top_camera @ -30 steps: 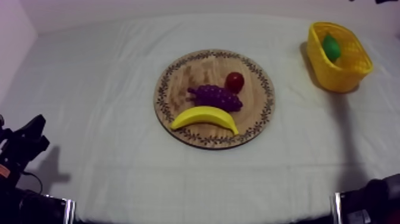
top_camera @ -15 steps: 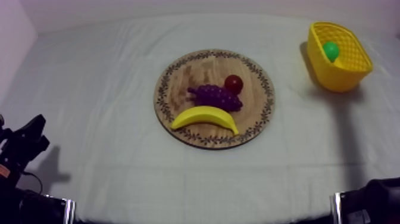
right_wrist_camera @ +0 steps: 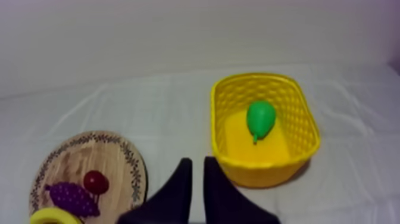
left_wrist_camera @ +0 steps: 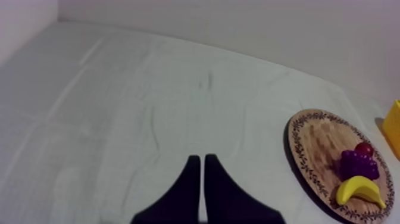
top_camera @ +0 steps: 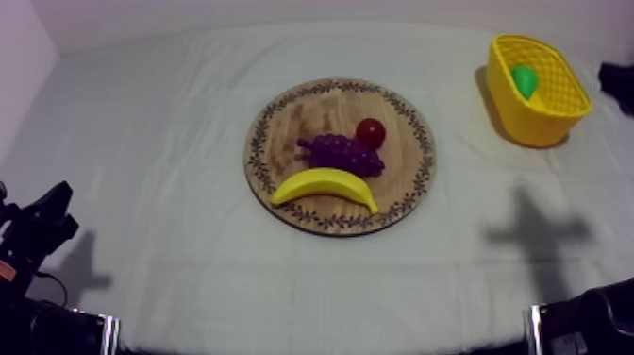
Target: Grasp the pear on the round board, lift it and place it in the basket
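The green pear [right_wrist_camera: 261, 119] lies inside the yellow basket [right_wrist_camera: 300, 152], also seen in the top view as pear [top_camera: 524, 80] and basket [top_camera: 557, 118] at the far right. My right gripper [right_wrist_camera: 195, 167] hovers short of the basket, between it and the board, its fingers shut together on nothing. A dark part of my right arm [top_camera: 618, 83] shows beside the basket. The round wooden board [top_camera: 283, 123] sits mid-table. My left gripper [left_wrist_camera: 199, 164] rests low at the left, shut and holding nothing, also seen from above [top_camera: 42, 227].
On the board lie a banana [top_camera: 324, 186], a bunch of grapes [top_camera: 342, 153] and a small red fruit [top_camera: 371, 132]. The arm's shadow [top_camera: 533, 231] falls on the cloth below the basket. Bare cloth surrounds the board on all sides.
My right gripper's fingers have closed together. The pear has settled lower in the basket. Part of my right arm has come into sight beside the basket, and its shadow has changed shape on the cloth.
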`<action>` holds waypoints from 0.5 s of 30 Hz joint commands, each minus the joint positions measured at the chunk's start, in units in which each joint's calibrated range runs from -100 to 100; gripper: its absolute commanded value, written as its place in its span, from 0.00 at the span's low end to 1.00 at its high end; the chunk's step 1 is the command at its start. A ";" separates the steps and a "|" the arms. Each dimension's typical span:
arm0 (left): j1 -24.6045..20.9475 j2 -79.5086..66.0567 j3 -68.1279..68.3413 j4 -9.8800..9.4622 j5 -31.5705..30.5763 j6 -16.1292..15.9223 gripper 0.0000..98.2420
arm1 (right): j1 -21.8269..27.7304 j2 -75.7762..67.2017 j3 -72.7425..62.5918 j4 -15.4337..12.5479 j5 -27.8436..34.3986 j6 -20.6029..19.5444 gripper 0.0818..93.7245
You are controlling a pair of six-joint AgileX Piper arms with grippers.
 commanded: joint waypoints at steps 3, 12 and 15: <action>0.02 0.00 -0.02 -0.02 0.00 -0.01 0.00 | 0.20 -14.26 12.36 -2.60 0.90 2.05 0.01; 0.02 0.00 -0.02 -0.02 0.00 0.02 0.00 | 0.37 -28.30 27.16 -5.59 3.83 1.83 0.00; 0.02 0.00 -0.02 -0.02 0.00 0.02 0.00 | 0.10 -31.25 32.11 -5.89 3.02 1.28 0.00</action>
